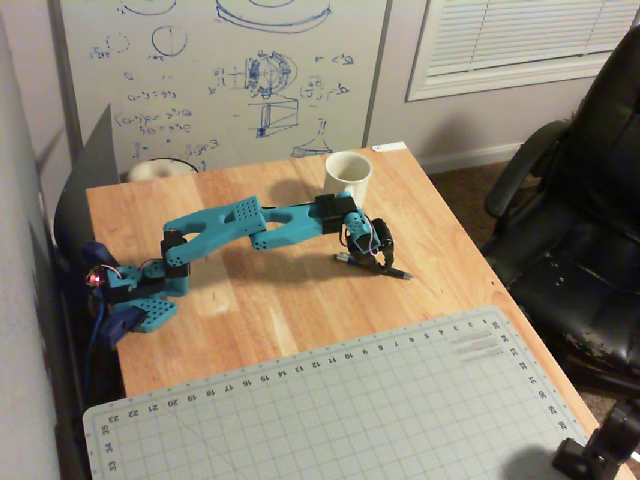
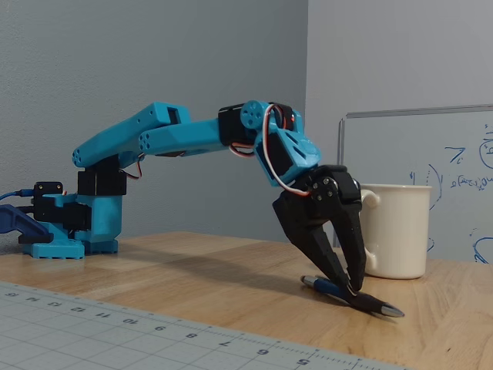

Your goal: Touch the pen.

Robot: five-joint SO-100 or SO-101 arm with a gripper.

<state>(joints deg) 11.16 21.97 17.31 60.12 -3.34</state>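
Observation:
The dark pen (image 1: 350, 260) lies flat on the wooden table (image 1: 250, 310), in front of the white mug (image 1: 347, 175) in the overhead view. In the fixed view the pen (image 2: 379, 306) points its silvery tip to the right. My gripper (image 2: 353, 291) reaches down from the teal arm (image 2: 177, 135). Its two black fingertips are drawn together and rest on the middle of the pen. In the overhead view the gripper (image 1: 384, 262) covers the pen's middle. The pen lies on the table, not lifted.
The mug (image 2: 397, 231) stands just behind the gripper. A grey cutting mat (image 1: 340, 400) covers the table's near part. The arm's base (image 1: 140, 295) sits at the left edge. A black office chair (image 1: 580, 230) stands to the right, a whiteboard (image 1: 230, 70) behind.

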